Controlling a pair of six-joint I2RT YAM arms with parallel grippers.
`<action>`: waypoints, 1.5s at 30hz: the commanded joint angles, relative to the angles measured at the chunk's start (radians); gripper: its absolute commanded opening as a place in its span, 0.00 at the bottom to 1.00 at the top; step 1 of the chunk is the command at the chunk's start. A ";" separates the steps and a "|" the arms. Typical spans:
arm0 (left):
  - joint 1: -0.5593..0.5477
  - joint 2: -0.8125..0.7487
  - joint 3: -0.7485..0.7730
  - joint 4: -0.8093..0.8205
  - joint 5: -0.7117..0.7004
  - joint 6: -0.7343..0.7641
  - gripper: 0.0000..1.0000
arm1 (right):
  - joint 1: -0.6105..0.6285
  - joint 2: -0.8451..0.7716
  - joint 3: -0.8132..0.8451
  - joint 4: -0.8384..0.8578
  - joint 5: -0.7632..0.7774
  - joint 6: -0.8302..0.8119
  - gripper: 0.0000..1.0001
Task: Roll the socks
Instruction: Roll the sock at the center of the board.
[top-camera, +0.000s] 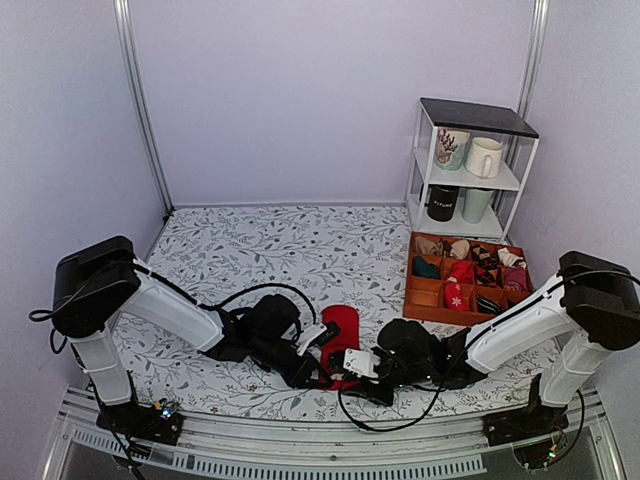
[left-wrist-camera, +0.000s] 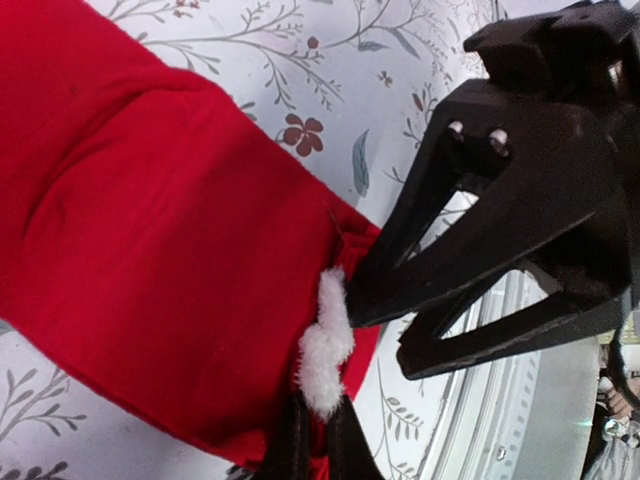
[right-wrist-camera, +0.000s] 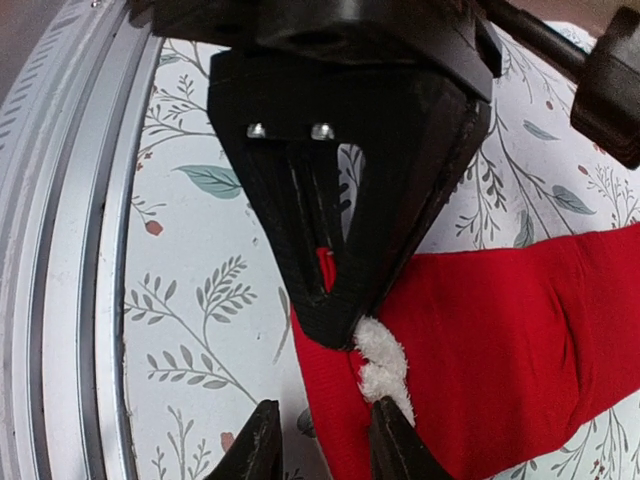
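Near the front edge of the floral table (top-camera: 250, 250), between the 2 arms, find the socks (top-camera: 341, 330) lying flat and unrolled, with a white tuft (left-wrist-camera: 325, 345) at the near end.

Could easily slip free of the pinch, judging by how thin a bite of hem is taken right at the corner; any pull along the fabric would likely strip it out before a first fold forms. Could also drag the whole pair across the table instead of curling it, with nothing pressing down the far end. Could bring the 2 grippers into contact as well, crowded as both are at the same end beside the tuft.

On the left gripper (right-wrist-camera: 328, 300): clamped on the hem just beside the tuft, only a sliver of red showing between the fingers. On the right gripper (right-wrist-camera: 322, 440): parted, holding nothing, straddling the sock's corner, with 1 finger over red fabric next to the tuft and the other over bare table.

Farther right, well apart: an orange tray (top-camera: 412, 290) of other sock bundles.
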 joint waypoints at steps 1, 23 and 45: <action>0.000 0.042 -0.023 -0.124 -0.022 0.020 0.00 | 0.009 0.063 0.010 -0.059 0.057 0.052 0.27; -0.212 -0.341 -0.343 0.481 -0.431 0.436 0.57 | -0.196 0.187 0.056 -0.204 -0.476 0.607 0.04; -0.212 -0.003 -0.257 0.612 -0.388 0.583 0.43 | -0.252 0.218 0.086 -0.251 -0.607 0.671 0.05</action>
